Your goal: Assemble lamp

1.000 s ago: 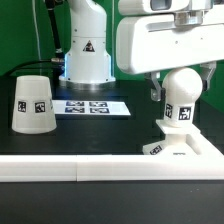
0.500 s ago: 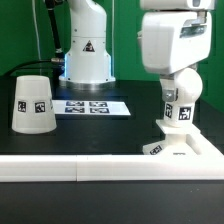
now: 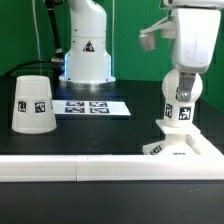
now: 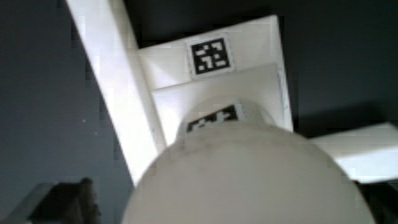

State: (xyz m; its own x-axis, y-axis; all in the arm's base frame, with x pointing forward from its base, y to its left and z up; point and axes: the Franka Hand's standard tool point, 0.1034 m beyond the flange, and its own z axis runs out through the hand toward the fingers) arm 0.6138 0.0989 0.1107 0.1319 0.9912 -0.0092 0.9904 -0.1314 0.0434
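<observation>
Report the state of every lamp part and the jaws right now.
bulb: upright on the base.
base: sitting flat, carrying the bulb.
shade: standing wide end down, unmounted, well apart from the base.
gripper: right above the bulb; the jaws are open.
marker board: lying flat, nothing on it.

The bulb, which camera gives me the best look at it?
The exterior view. There the bulb shows nearly whole, ball and tagged neck, standing upright on the base. In the wrist view only its rounded top and part of its tagged neck show, close up and blurred, so its shape and seating are hard to judge.
</observation>
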